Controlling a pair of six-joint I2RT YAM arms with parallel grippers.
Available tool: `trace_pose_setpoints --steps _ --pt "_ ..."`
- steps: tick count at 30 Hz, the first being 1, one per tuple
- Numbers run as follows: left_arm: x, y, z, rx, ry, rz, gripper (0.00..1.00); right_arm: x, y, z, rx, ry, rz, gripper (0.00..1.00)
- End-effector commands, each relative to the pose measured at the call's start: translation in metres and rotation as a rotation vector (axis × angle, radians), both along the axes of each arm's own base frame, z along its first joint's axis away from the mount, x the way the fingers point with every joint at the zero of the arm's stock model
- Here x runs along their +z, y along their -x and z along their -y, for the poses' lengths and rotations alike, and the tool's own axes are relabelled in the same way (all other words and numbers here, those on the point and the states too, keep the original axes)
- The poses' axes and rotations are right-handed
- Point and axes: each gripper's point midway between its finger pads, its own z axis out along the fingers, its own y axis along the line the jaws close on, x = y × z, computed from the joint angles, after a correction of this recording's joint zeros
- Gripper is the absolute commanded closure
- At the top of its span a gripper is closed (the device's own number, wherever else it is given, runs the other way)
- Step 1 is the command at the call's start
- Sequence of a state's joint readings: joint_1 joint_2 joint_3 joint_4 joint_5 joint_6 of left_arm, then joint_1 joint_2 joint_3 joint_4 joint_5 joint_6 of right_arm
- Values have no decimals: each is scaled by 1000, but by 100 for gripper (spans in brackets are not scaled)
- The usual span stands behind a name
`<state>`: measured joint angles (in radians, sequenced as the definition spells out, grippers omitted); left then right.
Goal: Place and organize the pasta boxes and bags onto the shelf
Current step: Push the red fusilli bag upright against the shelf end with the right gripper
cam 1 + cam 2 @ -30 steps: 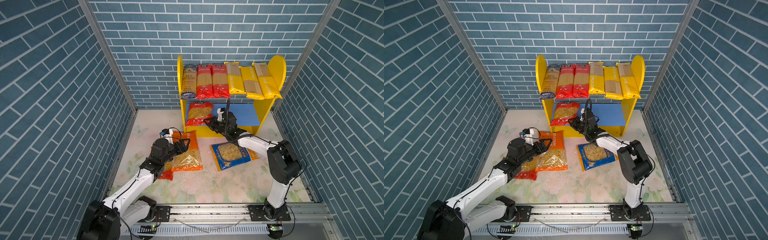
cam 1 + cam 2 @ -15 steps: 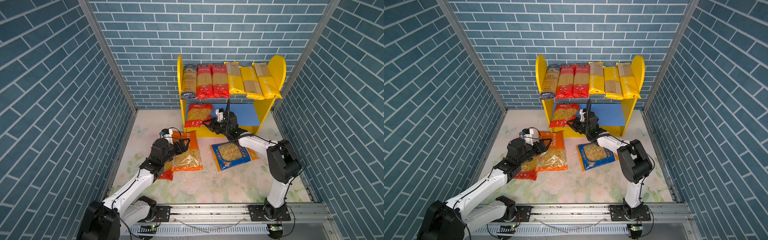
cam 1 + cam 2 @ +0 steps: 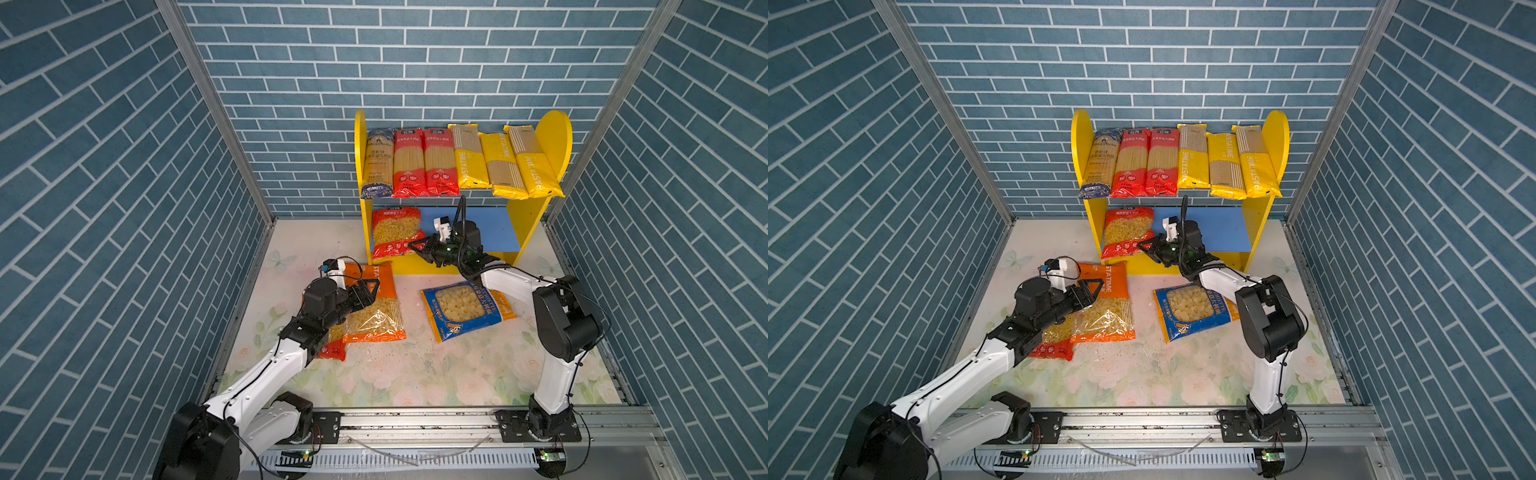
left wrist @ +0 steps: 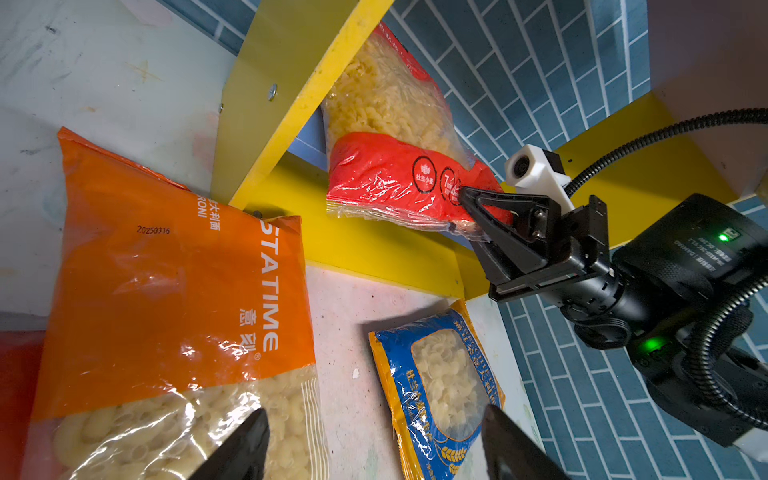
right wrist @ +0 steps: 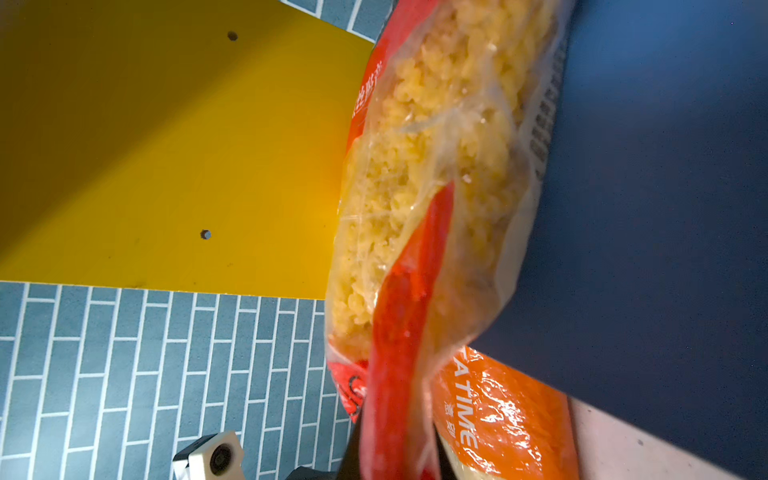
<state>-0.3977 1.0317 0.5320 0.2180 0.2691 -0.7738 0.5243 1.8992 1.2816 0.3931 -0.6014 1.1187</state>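
Low on the shelf [image 3: 555, 137], right tool [image 3: 417, 248] clamps the edge of a floppy, likely slippery red bag [image 3: 395, 232]; left tool [image 3: 370, 293] gapes.

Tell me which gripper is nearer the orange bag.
Left. The left gripper hovers open over the orange bag; the right gripper grips the red bag at the shelf.

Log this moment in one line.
right gripper: shut on red bag on lower board | left gripper: open above orange bag | blue-yellow bag: on table
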Motion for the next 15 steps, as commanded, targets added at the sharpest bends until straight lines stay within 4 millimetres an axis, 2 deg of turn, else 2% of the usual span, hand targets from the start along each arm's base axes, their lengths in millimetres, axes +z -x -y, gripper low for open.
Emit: trace_pose_setpoints --steps 1,5,8,10,12,15 --pt "-2 3 -3 6 -14 6 19 15 -6 -11 20 -29 50 93" --pt "-5 6 -5 9 -18 -1 19 6 -1 -11 14 -34 32 83" --pt "-8 7 -5 7 -28 -9 19 7 5 -7 10 -51 35 62" --pt "-9 7 -6 10 -34 -10 19 9 10 -2 -7 -59 39 51" --pt "-9 7 -7 14 -34 -10 19 11 13 3 -23 -56 43 45" --pt "-9 7 -7 13 -39 -7 19 12 20 9 -32 -56 43 41"
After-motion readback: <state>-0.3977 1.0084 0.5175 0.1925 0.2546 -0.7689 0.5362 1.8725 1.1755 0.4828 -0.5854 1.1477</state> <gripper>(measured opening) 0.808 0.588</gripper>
